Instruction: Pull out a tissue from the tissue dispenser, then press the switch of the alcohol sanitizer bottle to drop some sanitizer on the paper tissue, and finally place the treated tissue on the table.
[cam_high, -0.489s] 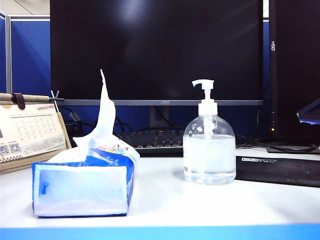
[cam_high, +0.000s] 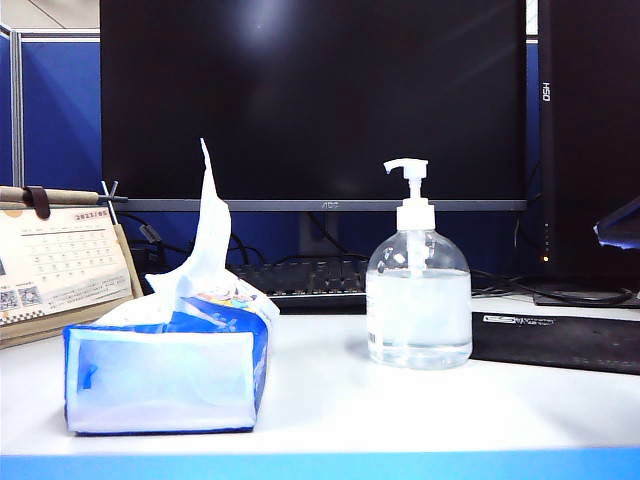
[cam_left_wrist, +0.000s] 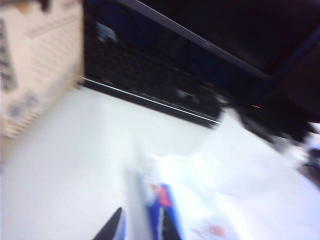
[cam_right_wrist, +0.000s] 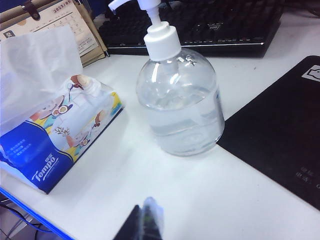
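The blue tissue dispenser (cam_high: 165, 375) lies on the white table (cam_high: 400, 410) at the left. A white tissue (cam_high: 210, 230) stands up out of its top. To its right stands the clear alcohol sanitizer bottle (cam_high: 418, 310) with its white pump switch (cam_high: 408, 170). Only the tip of my right gripper shows at the right edge of the exterior view. In the blurred left wrist view my left gripper (cam_left_wrist: 142, 227) hovers short of the dispenser (cam_left_wrist: 200, 210), dark fingers apart. The right wrist view has my right gripper (cam_right_wrist: 145, 222) shut and empty above bare table, short of the bottle (cam_right_wrist: 182, 110) and dispenser (cam_right_wrist: 65, 135).
A desk calendar (cam_high: 60, 265) leans at the far left behind the pack. A black keyboard (cam_high: 300, 280) and a large dark monitor (cam_high: 310, 100) fill the back. A black mat (cam_high: 560, 340) lies right of the bottle.
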